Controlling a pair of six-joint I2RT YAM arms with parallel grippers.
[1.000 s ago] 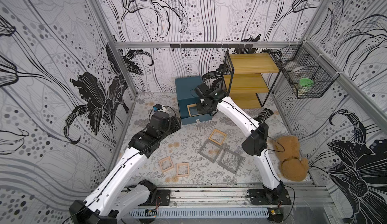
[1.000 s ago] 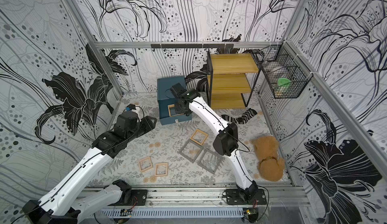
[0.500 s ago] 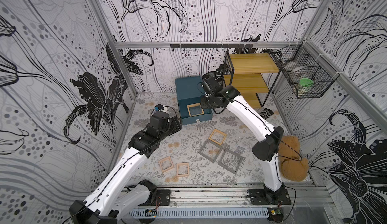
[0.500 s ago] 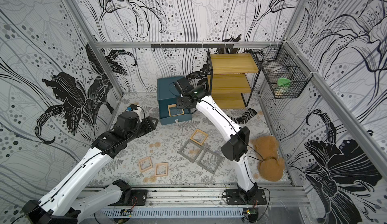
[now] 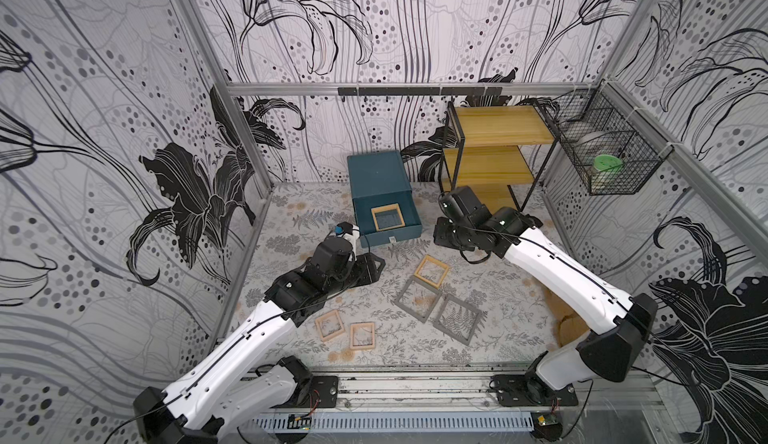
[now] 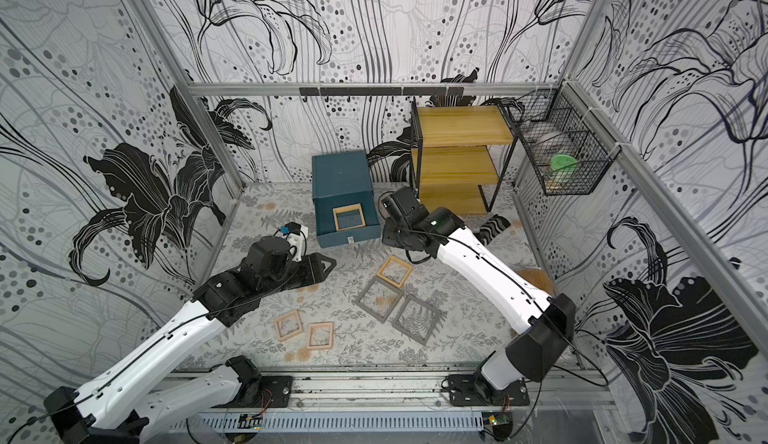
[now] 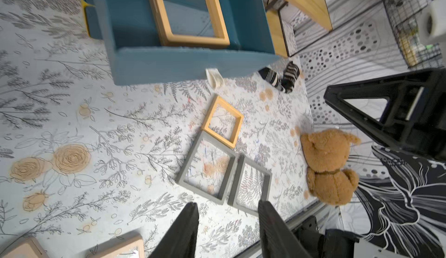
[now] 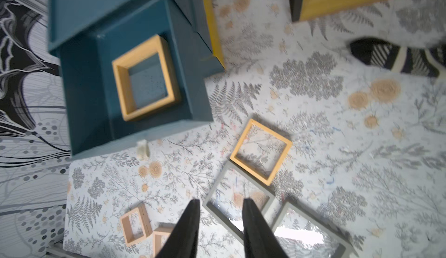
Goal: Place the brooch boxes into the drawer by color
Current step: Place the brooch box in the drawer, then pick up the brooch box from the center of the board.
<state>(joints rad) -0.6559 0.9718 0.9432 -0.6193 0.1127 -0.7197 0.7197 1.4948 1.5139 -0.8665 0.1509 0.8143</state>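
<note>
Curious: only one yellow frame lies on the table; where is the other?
In both top views, the other yellow brooch box lies flat inside the teal chest's pulled-out drawer, just beyond the loose yellow box.

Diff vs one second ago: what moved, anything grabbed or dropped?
The right tool lifted off the open drawer and pulled back beside it, open and empty. Nothing visibly grabbed or released. Unchanged: the yellow box in the drawer, the left tool, the five boxes outside it.
</note>
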